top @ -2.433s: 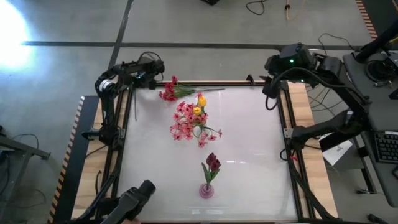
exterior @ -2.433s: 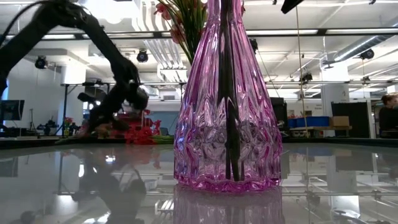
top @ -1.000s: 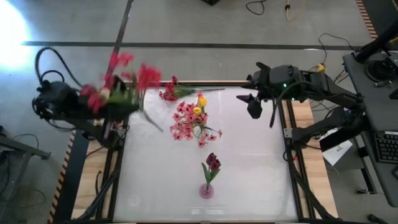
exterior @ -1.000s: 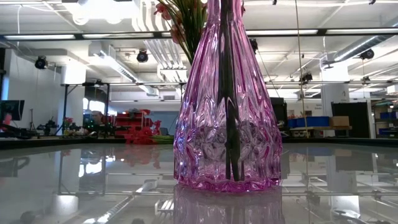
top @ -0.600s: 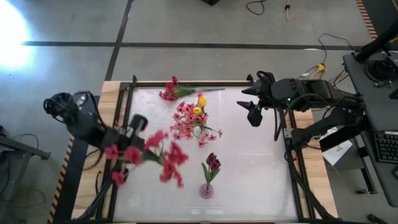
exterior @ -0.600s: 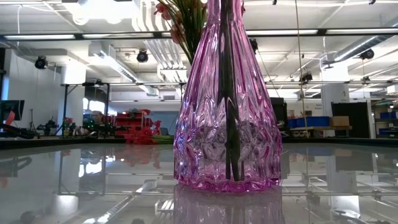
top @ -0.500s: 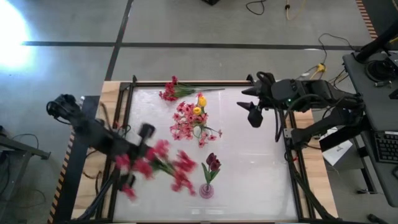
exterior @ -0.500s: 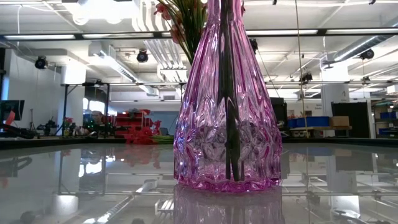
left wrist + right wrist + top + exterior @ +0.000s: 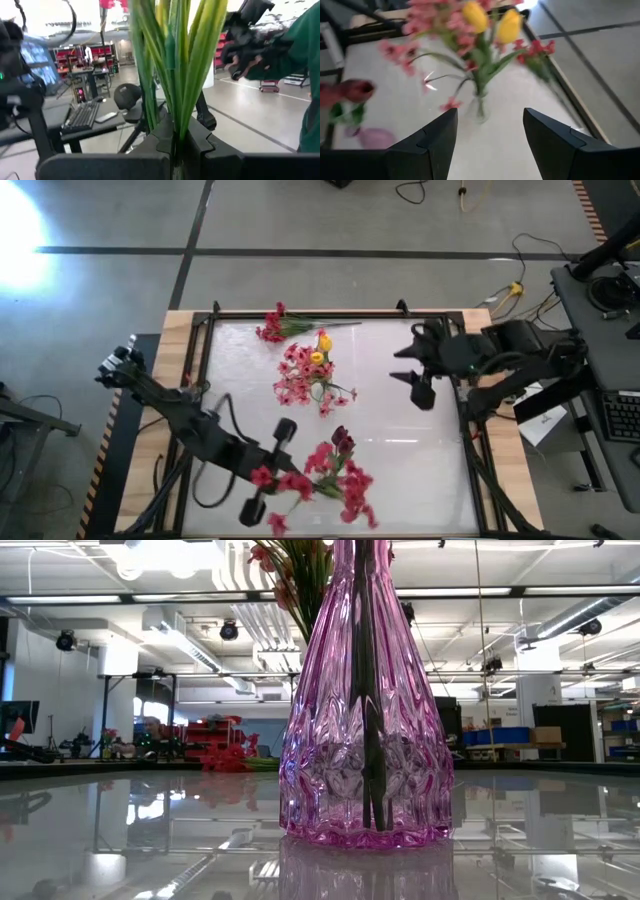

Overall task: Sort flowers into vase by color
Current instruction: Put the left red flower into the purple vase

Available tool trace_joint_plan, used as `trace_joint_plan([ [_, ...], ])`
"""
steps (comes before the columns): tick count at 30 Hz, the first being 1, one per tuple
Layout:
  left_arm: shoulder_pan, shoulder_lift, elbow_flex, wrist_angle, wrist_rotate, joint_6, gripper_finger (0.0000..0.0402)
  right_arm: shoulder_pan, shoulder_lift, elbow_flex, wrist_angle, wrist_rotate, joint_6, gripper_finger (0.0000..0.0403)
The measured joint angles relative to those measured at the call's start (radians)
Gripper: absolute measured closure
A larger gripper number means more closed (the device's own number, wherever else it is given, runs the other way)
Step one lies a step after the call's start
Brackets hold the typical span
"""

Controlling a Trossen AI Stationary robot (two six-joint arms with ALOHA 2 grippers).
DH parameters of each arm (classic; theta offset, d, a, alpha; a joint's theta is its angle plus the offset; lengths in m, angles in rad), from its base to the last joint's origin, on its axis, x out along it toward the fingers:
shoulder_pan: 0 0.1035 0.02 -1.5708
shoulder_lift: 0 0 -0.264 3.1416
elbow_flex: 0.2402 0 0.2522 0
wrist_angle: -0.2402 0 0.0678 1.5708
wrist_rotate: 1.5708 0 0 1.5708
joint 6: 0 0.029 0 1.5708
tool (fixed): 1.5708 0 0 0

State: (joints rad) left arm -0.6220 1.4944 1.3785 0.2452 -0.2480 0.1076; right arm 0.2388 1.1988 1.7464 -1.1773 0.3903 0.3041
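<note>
**Holding a red spray beside the pink vase**

The left gripper [image 9: 265,470] is high over the near part of the desk [image 9: 400,460], just left of the pink vase [image 9: 332,486]. Its fingers [image 9: 165,135] are closed on the green stems of a red spray [image 9: 325,483], which point up between them in the left wrist view. The red blossoms spread above the near edge of the desk, and in the high view they lie over and around the vase. Whether the spray touches the vase, I cannot tell.

The vase stands upright near the front middle of the desk and holds dark red buds [image 9: 343,442] on a green stem. In the low view the vase [image 9: 365,710] fills the middle, with the stem dark inside the glass.

The right gripper [image 9: 420,385] hangs over the right side of the desk. Its fingers [image 9: 425,145] are half open and hold nothing. They point toward the flowers in the middle.

There, yellow tulips [image 9: 320,350] and pink sprays [image 9: 300,380] stand together. The right wrist view shows them standing in a small clear vase [image 9: 479,107]. Another red spray [image 9: 272,326] lies at the far edge, with its stem pointing right.
</note>
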Motion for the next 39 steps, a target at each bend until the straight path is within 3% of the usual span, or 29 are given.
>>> trace_joint_plan([
  [6, 0.0, 0.091, -0.056, 0.201, -0.003, -0.012, 0.0401, 0.083, 0.0, 0.0, 0.008, 0.031, 0.048, 0.0184],
  [18, 0.016, 0.086, -0.307, 0.513, -0.079, 0.036, 0.0401, 0.124, 0.0, 0.0, 0.008, 0.032, 0.16, 0.0184],
  [30, 0.031, 0.087, -0.387, 0.503, -0.092, 0.004, 0.0401, 0.124, 0.001, 0.0, 0.008, 0.032, 0.239, 0.0184],
  [39, 0.031, 0.087, -0.397, 0.356, -0.093, -0.13, 0.0401, 0.124, 0.002, 0.0, 0.007, 0.032, 0.276, 0.0184],
])
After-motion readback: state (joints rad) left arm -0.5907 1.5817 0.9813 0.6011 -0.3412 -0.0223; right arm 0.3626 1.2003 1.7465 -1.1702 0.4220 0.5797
